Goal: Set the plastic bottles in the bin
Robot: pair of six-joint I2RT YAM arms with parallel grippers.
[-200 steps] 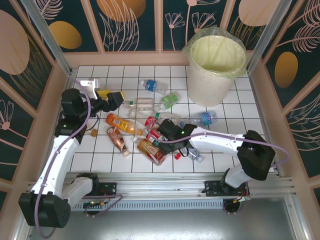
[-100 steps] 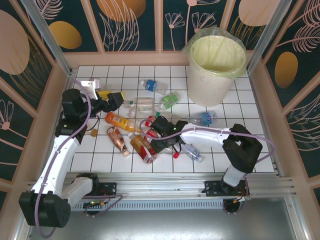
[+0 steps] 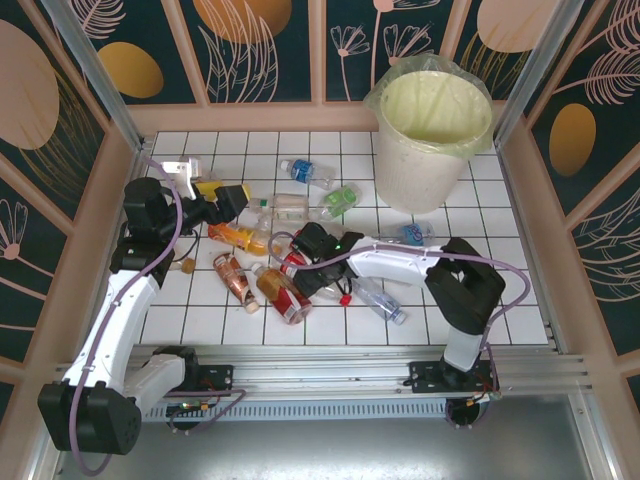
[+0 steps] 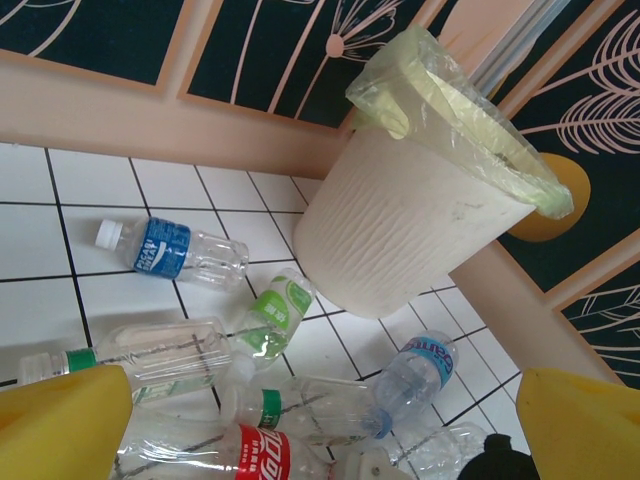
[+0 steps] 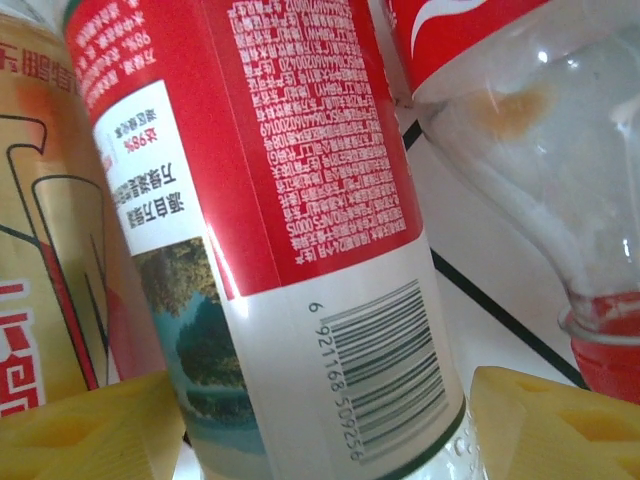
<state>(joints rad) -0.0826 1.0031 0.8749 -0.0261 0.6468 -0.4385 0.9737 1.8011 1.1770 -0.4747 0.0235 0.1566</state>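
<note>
Right gripper [image 5: 320, 425]: fingers spread, straddling the red-labelled bottle [image 5: 300, 200], not clamped.
Left gripper [image 4: 320, 420]: wide open, empty.
Place: in the pile mid-worktop; the bin [image 3: 420, 165] stands at the far right corner.
Axis: long axis crosswise to the finger gap; cap end hidden.
Risk: the gold-labelled bottle [image 5: 50, 250] crowds one finger, so closing may pinch both or squirt the round bottle out.
</note>
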